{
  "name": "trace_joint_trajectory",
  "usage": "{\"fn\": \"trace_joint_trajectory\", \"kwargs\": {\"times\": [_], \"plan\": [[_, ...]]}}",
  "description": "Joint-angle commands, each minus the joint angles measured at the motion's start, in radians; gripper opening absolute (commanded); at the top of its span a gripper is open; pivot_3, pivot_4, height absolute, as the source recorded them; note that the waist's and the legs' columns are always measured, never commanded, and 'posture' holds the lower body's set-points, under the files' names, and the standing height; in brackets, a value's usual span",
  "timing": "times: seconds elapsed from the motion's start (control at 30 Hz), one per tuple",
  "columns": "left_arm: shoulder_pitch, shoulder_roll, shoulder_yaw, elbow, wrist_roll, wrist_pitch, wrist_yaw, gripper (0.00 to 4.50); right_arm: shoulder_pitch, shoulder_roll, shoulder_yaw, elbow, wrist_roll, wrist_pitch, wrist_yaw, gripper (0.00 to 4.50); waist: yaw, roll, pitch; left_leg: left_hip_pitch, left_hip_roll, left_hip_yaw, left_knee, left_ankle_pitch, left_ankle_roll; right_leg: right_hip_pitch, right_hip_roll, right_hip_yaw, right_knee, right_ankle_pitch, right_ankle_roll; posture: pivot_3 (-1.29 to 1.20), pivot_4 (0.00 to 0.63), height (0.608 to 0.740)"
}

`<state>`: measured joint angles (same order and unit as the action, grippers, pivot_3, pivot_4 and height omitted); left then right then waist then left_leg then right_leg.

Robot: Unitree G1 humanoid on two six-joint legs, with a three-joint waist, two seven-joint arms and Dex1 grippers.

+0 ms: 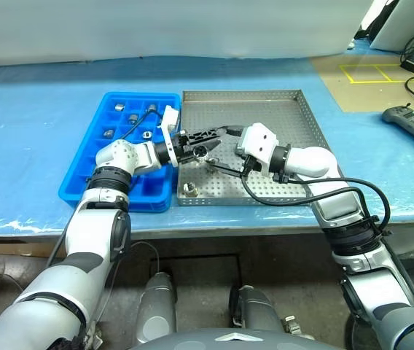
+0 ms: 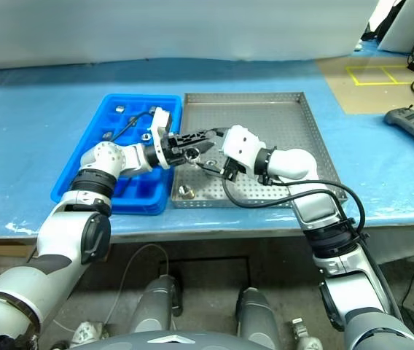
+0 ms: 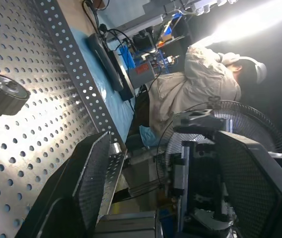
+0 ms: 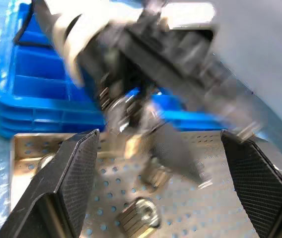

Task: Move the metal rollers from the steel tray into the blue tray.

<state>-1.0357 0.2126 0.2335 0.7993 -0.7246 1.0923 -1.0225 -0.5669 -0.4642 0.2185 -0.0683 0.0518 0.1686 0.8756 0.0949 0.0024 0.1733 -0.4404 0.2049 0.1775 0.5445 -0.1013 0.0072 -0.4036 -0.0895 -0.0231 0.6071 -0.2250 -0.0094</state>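
The steel tray (image 1: 294, 117) lies mid-table with the blue tray (image 1: 83, 175) against its left side. Several metal rollers (image 1: 133, 118) sit in the blue tray's far compartments. One roller (image 1: 190, 189) lies in the steel tray near its front left corner, and others (image 4: 138, 215) lie on the perforated floor below the grippers. My left gripper (image 1: 220, 140) reaches right over the steel tray, open and empty, and a roller (image 3: 2, 94) lies off to one side of it. My right gripper (image 4: 158, 136) faces it from the right, open, with the left gripper's fingers between its own.
A dark handset (image 1: 411, 120) with cables lies on the blue table cover at the right, nearer than the yellow tape marks (image 1: 371, 73). The table's front edge runs just below both trays. A seated person (image 3: 205, 74) and a fan (image 3: 220, 129) stand beyond the table.
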Motion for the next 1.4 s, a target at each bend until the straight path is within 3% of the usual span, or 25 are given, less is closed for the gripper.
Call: {"fn": "trace_joint_trajectory", "kwargs": {"times": [0.03, 0.3, 0.67, 1.07, 1.3, 1.33, 1.4], "plan": [[-0.017, 0.018, 0.028, -0.150, -0.069, 0.067, -0.015, 3.50, -0.002, -0.004, -0.009, 0.016, 0.005, -0.023, 0.000, 4.10, -0.001, 0.001, 0.001, 0.000, 0.000, 0.000, 0.000, 0.000, 0.000, 0.000, 0.000, 0.000, 0.000, 0.000, 0.000, -0.09, 0.150, 0.740], [0.057, 0.010, 0.019, -0.254, -0.084, 0.137, 0.026, 3.50, -0.031, 0.010, -0.010, 0.026, 0.003, -0.043, -0.017, 4.10, -0.001, 0.001, 0.001, 0.000, 0.000, 0.001, 0.000, 0.000, 0.000, 0.000, 0.000, 0.000, 0.000, 0.000, 0.000, -0.08, 0.150, 0.740], [0.047, -0.017, 0.004, -0.170, -0.050, 0.079, 0.026, 3.50, -0.008, -0.006, -0.017, -0.033, 0.040, 0.000, 0.010, 4.10, -0.002, 0.001, 0.001, 0.001, 0.000, 0.001, 0.000, 0.000, 0.001, 0.000, 0.001, 0.000, 0.000, 0.000, 0.000, -0.10, 0.150, 0.740], [0.016, -0.027, 0.004, -0.090, -0.027, 0.012, 0.025, 3.50, -0.030, 0.048, -0.005, -0.049, 0.069, 0.045, 0.008, 4.10, -0.002, 0.001, 0.001, 0.000, 0.000, 0.001, 0.000, -0.001, 0.001, 0.000, 0.000, 0.000, -0.001, 0.000, 0.000, -0.11, 0.150, 0.740], [-0.002, -0.053, 0.003, -0.040, -0.011, -0.028, 0.021, 3.50, -0.049, 0.068, 0.000, -0.040, 0.075, 0.056, 0.010, 1.76, -0.003, 0.001, 0.001, 0.000, 0.000, 0.001, 0.000, -0.001, 0.001, 0.000, 0.000, 0.000, -0.001, 0.000, 0.000, -0.11, 0.150, 0.740], [0.000, -0.056, 0.001, -0.044, -0.011, -0.025, 0.019, 3.50, -0.050, 0.068, 0.000, -0.038, 0.075, 0.056, 0.011, 1.53, -0.003, 0.001, 0.001, 0.000, 0.000, 0.001, 0.000, -0.001, 0.001, 0.000, 0.000, 0.000, -0.001, 0.000, 0.000, -0.11, 0.150, 0.740], [0.003, -0.060, -0.001, -0.053, -0.012, -0.020, 0.016, 3.50, -0.051, 0.067, -0.001, -0.034, 0.072, 0.056, 0.009, 1.53, -0.003, 0.001, 0.001, 0.000, 0.000, 0.001, 0.000, -0.001, 0.001, 0.000, 0.000, 0.000, -0.001, 0.000, 0.000, -0.11, 0.150, 0.740]]}}
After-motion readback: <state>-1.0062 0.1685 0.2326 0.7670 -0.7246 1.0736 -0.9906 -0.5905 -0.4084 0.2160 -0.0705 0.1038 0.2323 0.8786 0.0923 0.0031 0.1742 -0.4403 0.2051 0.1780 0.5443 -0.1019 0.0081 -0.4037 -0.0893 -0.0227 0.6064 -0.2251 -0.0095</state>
